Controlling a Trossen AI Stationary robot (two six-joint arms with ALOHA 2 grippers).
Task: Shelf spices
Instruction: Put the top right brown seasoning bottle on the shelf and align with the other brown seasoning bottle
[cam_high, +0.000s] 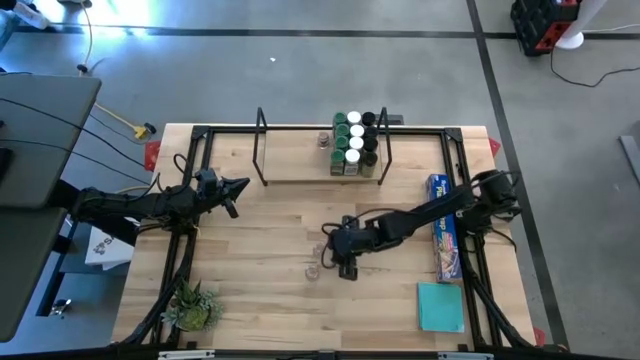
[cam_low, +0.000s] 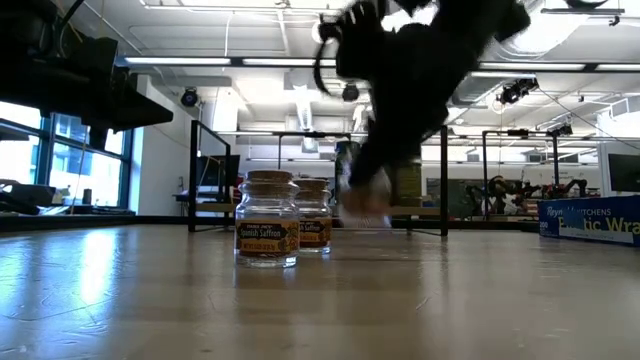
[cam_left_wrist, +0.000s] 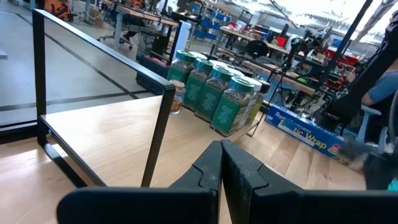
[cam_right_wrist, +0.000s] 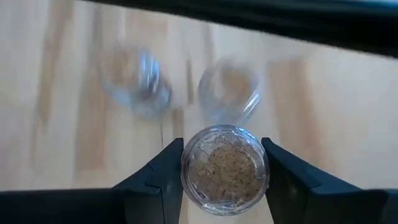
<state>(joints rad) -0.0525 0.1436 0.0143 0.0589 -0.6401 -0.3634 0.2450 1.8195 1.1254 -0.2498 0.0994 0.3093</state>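
Note:
My right gripper (cam_high: 345, 262) hangs over the middle of the table, pointing down, shut on a small clear jar (cam_right_wrist: 225, 169) with a cork-coloured top. Two more clear jars (cam_low: 267, 232) (cam_low: 313, 225) stand upright on the tabletop just beside it; they show blurred below the gripper (cam_right_wrist: 134, 81) (cam_right_wrist: 230, 90). The shelf (cam_high: 300, 172), a light plank between two black hoops, stands at the far edge. Several green-, white- and dark-lidded spice jars (cam_high: 355, 140) crowd its right end (cam_left_wrist: 214, 90). My left gripper (cam_high: 235, 190) is shut on nothing, near the shelf's left end (cam_left_wrist: 221, 162). My right gripper pinches the clear jar's round body (cam_right_wrist: 186, 171) between its two fingers (cam_right_wrist: 163, 177), one on each side. It comes from above, pointing down. The jar stays upright, its top facing the wrist camera. In the low view it is a blur (cam_low: 365, 200) and seems just off the table.
A long blue plastic-wrap box (cam_high: 445, 228) and a teal pad (cam_high: 440, 306) lie on the right side under my right arm. A small plant (cam_high: 192, 306) sits at the near left corner. A black frame (cam_high: 455, 150) rims the table. The shelf's left is bare; a small corked jar stands near its middle.

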